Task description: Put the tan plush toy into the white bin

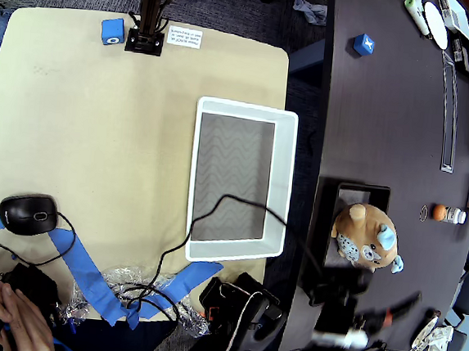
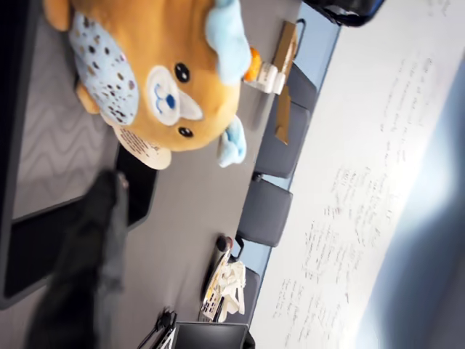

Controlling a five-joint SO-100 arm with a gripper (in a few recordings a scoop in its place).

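Office room: a tan table [image 1: 97, 147] on the left of the overhead view, a dark table [image 1: 387, 123] on the right, whiteboard wall [image 2: 378, 182] with writing in the wrist view.

The tan plush toy [image 1: 366, 236] sits in a small black tray [image 1: 356, 193] on the dark table, leaning over the tray's right edge, pale blue ears out to the right. In the wrist view the toy [image 2: 156, 80] fills the top left, face toward the camera, white tag [image 2: 142, 147] hanging off it onto the tray [image 2: 43, 247].

The white bin [image 1: 282, 180] sits on the right part of the tan table, well apart from the toy, zigzag grey bottom showing. A black cable [image 1: 240, 202] crosses its lower half.

The arm [image 1: 354, 313] is at the bottom of the overhead view, below the tray, motion-blurred. The gripper [image 2: 80, 254] shows as a dark blur at the lower left of the wrist view, over the tray edge, below the toy and not touching it. Cannot tell whether the jaws are open or closed.

Elsewhere: black mouse [image 1: 27, 214] and blue tape strips [image 1: 86, 273] at the lower left of the tan table, a blue cube [image 1: 112, 31] at its top edge, another blue cube [image 1: 362, 45] on the dark table, a small orange item [image 1: 438, 212] to the right of the toy. A person's hands [image 1: 8, 316] are at the bottom left corner.
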